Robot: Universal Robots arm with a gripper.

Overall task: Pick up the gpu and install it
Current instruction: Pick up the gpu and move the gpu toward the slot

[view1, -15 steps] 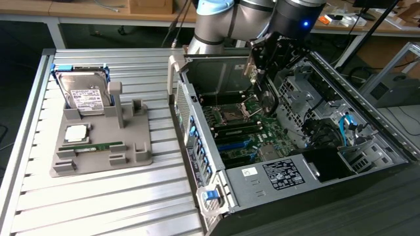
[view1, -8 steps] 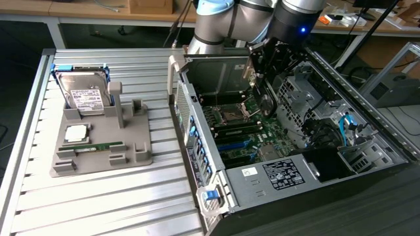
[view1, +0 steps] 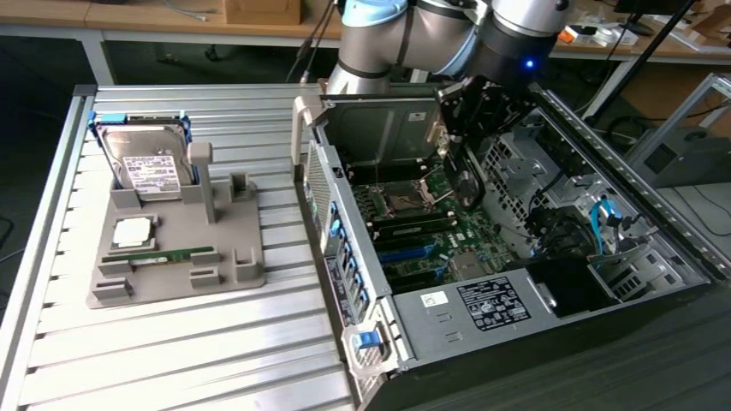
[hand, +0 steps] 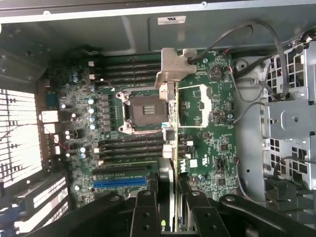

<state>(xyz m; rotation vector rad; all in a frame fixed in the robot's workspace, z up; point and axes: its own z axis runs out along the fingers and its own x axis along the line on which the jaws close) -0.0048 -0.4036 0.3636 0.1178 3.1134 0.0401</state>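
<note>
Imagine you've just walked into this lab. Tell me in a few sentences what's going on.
The robot arm reaches into the open computer case. Its gripper is shut on the gpu, held edge-on over the motherboard, next to the processor socket. It does not look seated in a slot yet. On the exterior view's left, a grey holder carries a hard drive and a memory stick.

You have one arm (view1: 389,34) with one claw (hand: 172,197), one gpu (hand: 170,143), one case (view1: 342,248), and one motherboard (hand: 207,128) with one socket (hand: 144,111). Your one table (view1: 171,360) carries one holder (view1: 234,274), one hard drive (view1: 149,163), one memory stick (view1: 160,255) and one chip (view1: 133,231).
</note>
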